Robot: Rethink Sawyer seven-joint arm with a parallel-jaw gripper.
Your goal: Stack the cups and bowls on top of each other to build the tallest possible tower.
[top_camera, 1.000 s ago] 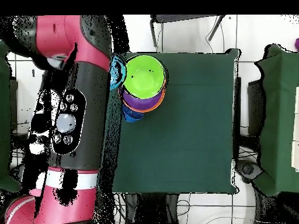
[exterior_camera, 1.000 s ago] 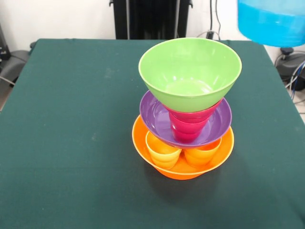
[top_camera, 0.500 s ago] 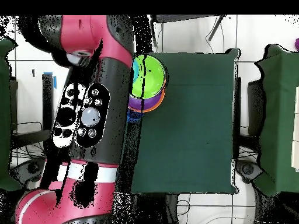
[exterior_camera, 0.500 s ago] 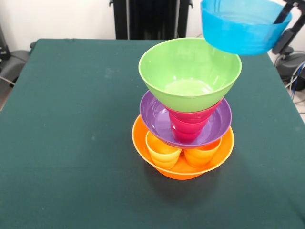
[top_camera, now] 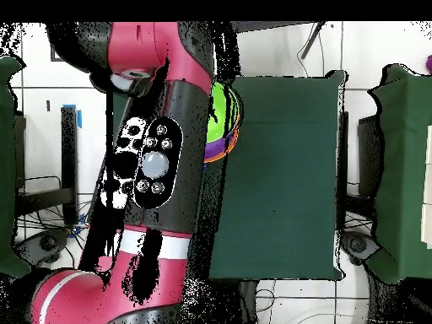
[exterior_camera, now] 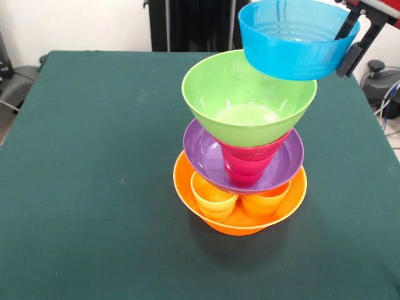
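Note:
The tower stands mid-table in the front view: a big orange bowl (exterior_camera: 287, 203) at the bottom holds a yellow cup (exterior_camera: 214, 199) and an orange cup (exterior_camera: 265, 204). Above them sit a purple bowl (exterior_camera: 203, 156), a red cup or bowl (exterior_camera: 248, 164) and a lime green bowl (exterior_camera: 244, 94). A light blue bowl (exterior_camera: 290, 37) hangs tilted over the green bowl's right rim. My gripper (exterior_camera: 347, 39) is shut on the blue bowl's right wall. In the overhead view the arm (top_camera: 160, 160) covers most of the tower; only green, purple and orange bowl edges show.
The dark green table (exterior_camera: 94, 156) spreads around the tower. A black stand (exterior_camera: 197, 25) rises behind the table's far edge. Cables and a chair base (exterior_camera: 384, 81) lie beyond the right edge.
The blue bowl has travelled left and slightly down in the front view, from the top right corner to just over the green bowl's rim. The arm has swung over the tower overhead.

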